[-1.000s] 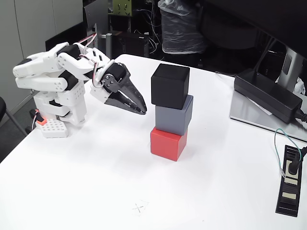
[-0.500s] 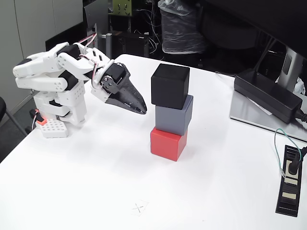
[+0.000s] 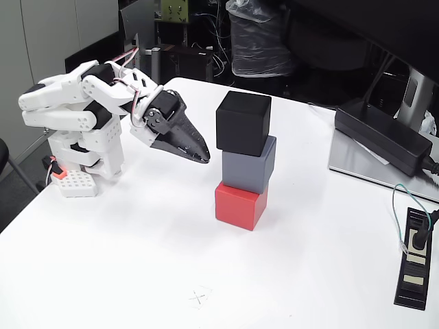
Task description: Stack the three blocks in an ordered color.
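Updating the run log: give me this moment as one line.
stack: black block on blue-grey block on red block | tool: shut, empty, left of stack | table

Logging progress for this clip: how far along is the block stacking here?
Done: matte black cube sits atop blue-grey cube, which sits on bright red cube, slightly offset. In hand: nothing; the gripper is shut, left of the stack, apart from it. Left: apparently nothing.

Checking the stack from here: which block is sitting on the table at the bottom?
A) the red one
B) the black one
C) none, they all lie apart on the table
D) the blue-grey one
A: the red block rests on the table, with the blue-grey block on it and the black block on top; the hand is apart, left of the stack.
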